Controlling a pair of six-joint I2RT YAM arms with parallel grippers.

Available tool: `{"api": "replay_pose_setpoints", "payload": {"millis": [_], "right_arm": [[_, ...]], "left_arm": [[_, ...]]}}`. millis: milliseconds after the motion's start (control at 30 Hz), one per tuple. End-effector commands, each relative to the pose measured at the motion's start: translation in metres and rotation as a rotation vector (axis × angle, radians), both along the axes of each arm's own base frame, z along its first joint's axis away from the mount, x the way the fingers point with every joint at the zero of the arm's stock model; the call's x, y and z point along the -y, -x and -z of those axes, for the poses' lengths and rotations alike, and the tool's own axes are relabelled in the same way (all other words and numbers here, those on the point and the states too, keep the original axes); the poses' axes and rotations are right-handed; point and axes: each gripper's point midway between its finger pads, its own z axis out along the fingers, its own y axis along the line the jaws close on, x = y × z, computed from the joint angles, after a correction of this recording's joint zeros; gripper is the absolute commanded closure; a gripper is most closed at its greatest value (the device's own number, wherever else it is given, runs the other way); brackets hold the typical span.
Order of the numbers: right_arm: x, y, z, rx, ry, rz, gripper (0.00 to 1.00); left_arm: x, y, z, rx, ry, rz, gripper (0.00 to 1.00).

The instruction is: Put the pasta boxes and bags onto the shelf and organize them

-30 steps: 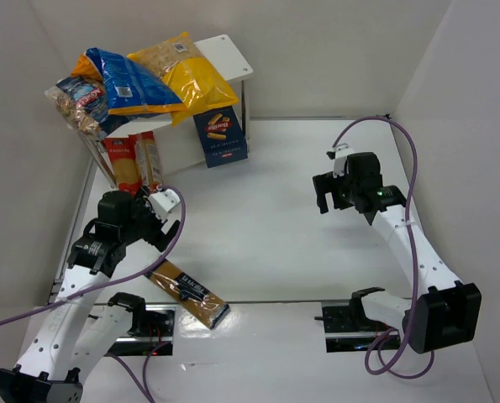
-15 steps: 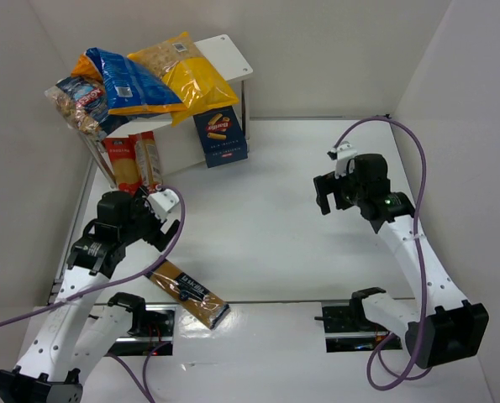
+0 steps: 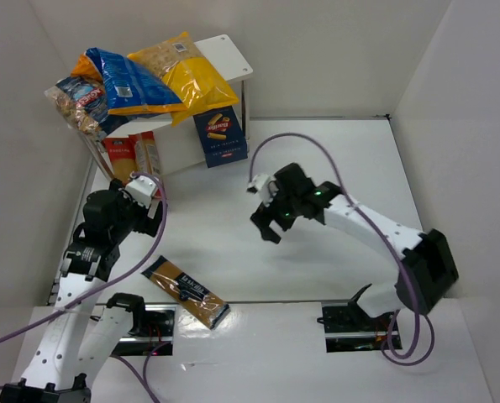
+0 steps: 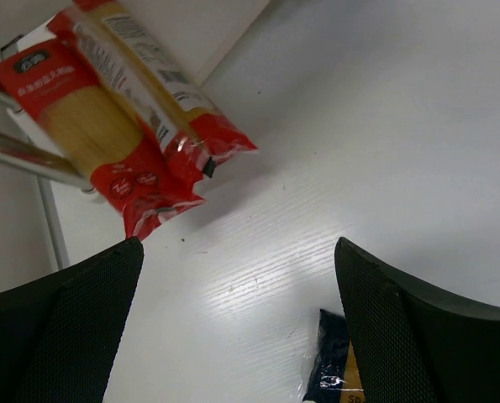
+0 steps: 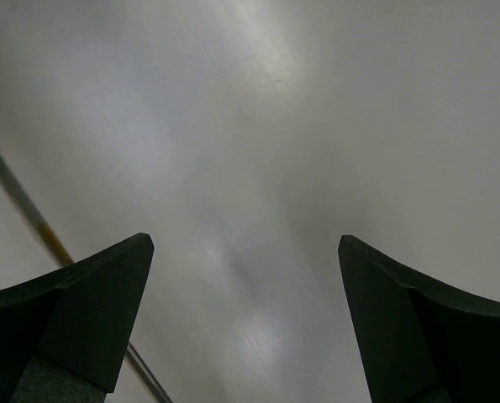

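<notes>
We see a white tabletop [image 3: 334, 168], the shelf [image 3: 228, 52] at eleven o'clock piled with pillow bags [image 3: 140, 80], a blue-labelled spaghetti pack [image 3: 186, 292] at seven o'clock, and left gripper [image 4: 237, 319] and right gripper [image 3: 265, 227] wide open, empty.

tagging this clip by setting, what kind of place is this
Probably a robot lab test cell staged like a pantry, not a shop: plain white walls box in a white table, a left arm and right arm sit at its near edge, and a small white shelf holds pasta bags.
</notes>
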Motion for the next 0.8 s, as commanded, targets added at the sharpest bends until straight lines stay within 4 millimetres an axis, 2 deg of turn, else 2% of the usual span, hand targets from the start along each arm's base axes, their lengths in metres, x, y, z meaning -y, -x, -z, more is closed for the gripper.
{"api": "replay_pose_setpoints", "payload": {"millis": [0, 33, 100, 133, 200, 233, 267, 333, 433, 567, 600, 667, 700, 767], "right_arm": [[-0.043, 0.032, 0.021, -0.087, 0.029, -0.207, 0.00], [-0.061, 0.051, 0.033, -0.120, 0.060, -0.282, 0.00], [-0.080, 0.069, 0.040, -0.129, 0.074, -0.357, 0.00], [-0.095, 0.091, 0.048, -0.144, 0.096, -0.430, 0.00], [-0.119, 0.104, 0.047, -0.139, 0.080, -0.474, 0.00], [-0.130, 0.122, 0.049, -0.145, 0.086, -0.521, 0.00], [-0.142, 0.127, 0.052, -0.146, 0.082, -0.540, 0.00], [-0.166, 0.144, 0.047, -0.133, 0.047, -0.578, 0.00], [-0.189, 0.150, 0.046, -0.125, 0.015, -0.557, 0.00], [-0.219, 0.145, 0.043, -0.140, -0.044, -0.476, 0.00], [-0.221, 0.146, 0.055, -0.177, -0.028, -0.445, 0.00], [-0.232, 0.146, 0.059, -0.192, -0.039, -0.414, 0.00], [-0.231, 0.145, 0.068, -0.203, -0.022, -0.391, 0.00], [-0.242, 0.146, 0.076, -0.218, -0.018, -0.356, 0.00]], "left_arm": [[-0.012, -0.005, -0.021, 0.053, 0.056, -0.082, 0.00], [-0.013, -0.005, -0.027, 0.063, 0.077, -0.083, 0.00], [-0.018, -0.002, -0.027, 0.059, 0.089, -0.106, 0.00], [-0.025, -0.003, -0.026, 0.058, 0.098, -0.138, 0.00], [-0.031, -0.003, -0.026, 0.060, 0.098, -0.160, 0.00], [-0.036, -0.001, -0.029, 0.071, 0.107, -0.185, 0.00], [-0.038, -0.001, -0.029, 0.072, 0.107, -0.196, 0.00], [-0.043, 0.000, -0.031, 0.081, 0.116, -0.221, 0.00], [-0.059, 0.003, -0.043, 0.126, 0.125, -0.300, 0.00], [-0.085, 0.011, -0.056, 0.194, 0.146, -0.452, 0.00], [-0.093, 0.015, -0.058, 0.214, 0.149, -0.491, 0.00], [-0.102, 0.021, -0.063, 0.239, 0.145, -0.549, 0.00], [-0.109, 0.022, -0.065, 0.254, 0.151, -0.587, 0.00], [-0.118, 0.026, -0.070, 0.280, 0.146, -0.642, 0.00]]}}
